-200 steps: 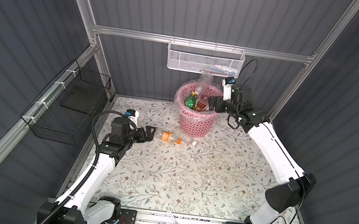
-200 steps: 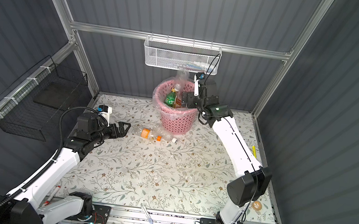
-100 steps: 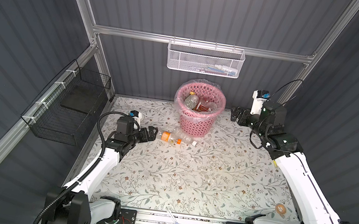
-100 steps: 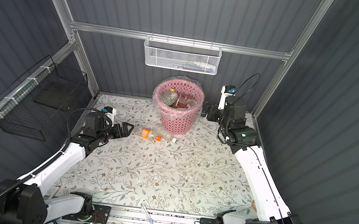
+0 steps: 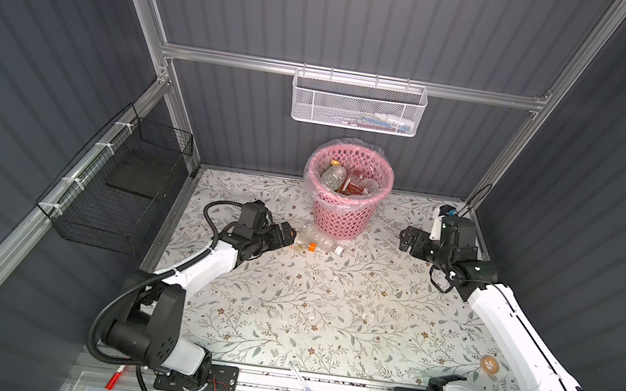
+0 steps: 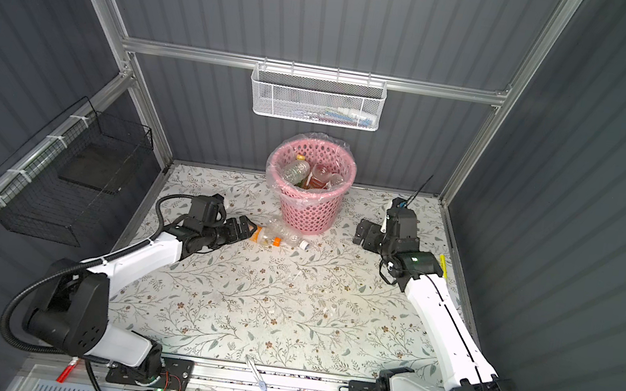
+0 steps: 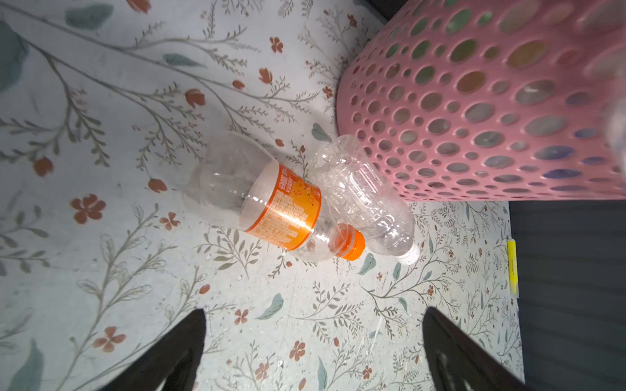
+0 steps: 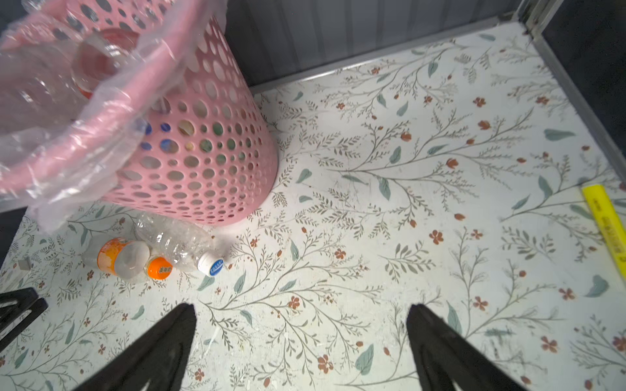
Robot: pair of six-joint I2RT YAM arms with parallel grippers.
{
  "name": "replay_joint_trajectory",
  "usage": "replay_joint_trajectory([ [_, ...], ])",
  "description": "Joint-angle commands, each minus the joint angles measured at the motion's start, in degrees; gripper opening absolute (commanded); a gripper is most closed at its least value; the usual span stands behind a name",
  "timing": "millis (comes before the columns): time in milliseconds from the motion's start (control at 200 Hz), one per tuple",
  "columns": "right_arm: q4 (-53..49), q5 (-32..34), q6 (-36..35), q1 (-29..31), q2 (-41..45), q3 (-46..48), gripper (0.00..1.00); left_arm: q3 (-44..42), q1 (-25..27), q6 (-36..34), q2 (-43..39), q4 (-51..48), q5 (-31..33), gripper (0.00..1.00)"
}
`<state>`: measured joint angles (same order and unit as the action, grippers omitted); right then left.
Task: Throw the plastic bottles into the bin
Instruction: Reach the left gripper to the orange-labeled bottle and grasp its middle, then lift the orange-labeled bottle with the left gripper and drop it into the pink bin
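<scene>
Two plastic bottles lie side by side on the floral floor against the foot of the pink bin (image 5: 345, 209). One bottle has an orange label and cap (image 7: 277, 210), the other is clear with a white cap (image 7: 366, 199). My left gripper (image 7: 313, 315) is open and low, pointing at the orange-label bottle's (image 5: 306, 246) base and just short of it. My right gripper (image 8: 301, 309) is open and empty, to the right of the bin (image 8: 203, 162). Several bottles (image 5: 333, 174) lie inside the bag-lined bin (image 6: 307, 208).
A white mesh basket (image 5: 358, 104) hangs on the back wall above the bin. A black wire basket (image 5: 123, 185) hangs on the left wall. A yellow highlighter (image 8: 606, 223) lies at the right floor edge. A red-and-white marker (image 5: 113, 379) lies at the front rail.
My right arm has pulled back from over the bin, swinging right and down to the floor's right side. My left gripper has moved closer to the two floor bottles.
</scene>
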<state>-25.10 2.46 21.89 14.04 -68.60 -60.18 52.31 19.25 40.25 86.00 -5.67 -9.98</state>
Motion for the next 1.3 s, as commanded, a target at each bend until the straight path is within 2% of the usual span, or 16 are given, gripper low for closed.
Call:
replay_joint_trajectory([
  [0,1.1,-1.6,1.8,-0.7,1.3,1.4,0.99,3.3,0.9,5.9,3.7,1.5,0.9,1.0],
  [210,2.2,-2.8,2.7,-1.3,1.4,2.8,0.99,7.8,1.0,8.9,10.8,1.3,1.4,0.99],
  [445,4.4,-3.9,4.0,-1.8,1.4,4.1,0.99,11.6,1.0,8.0,17.3,-0.5,3.1,0.94],
  [660,5.7,-5.0,4.9,-2.0,1.2,5.2,0.99,13.8,1.0,6.1,20.8,-1.4,3.8,0.82],
  [825,6.3,-5.4,5.2,-2.0,1.3,5.9,0.99,12.7,1.0,4.2,19.6,-2.2,6.1,0.69],
  [1056,6.2,-5.7,5.5,-2.0,1.7,6.0,0.99,9.6,-0.4,2.3,17.2,-2.1,6.1,0.56],
  [1121,6.0,-5.7,5.3,-2.0,1.7,6.0,0.99,8.9,-1.1,0.8,16.2,-2.9,6.6,0.61],
  [1231,6.0,-5.9,5.2,-2.0,1.4,5.7,0.99,9.4,-2.2,-1.3,15.7,-3.9,6.6,0.81],
  [1296,6.2,-6.0,5.4,-2.0,0.9,5.5,0.99,10.9,-2.5,-2.3,16.1,-4.4,6.7,0.89],
])
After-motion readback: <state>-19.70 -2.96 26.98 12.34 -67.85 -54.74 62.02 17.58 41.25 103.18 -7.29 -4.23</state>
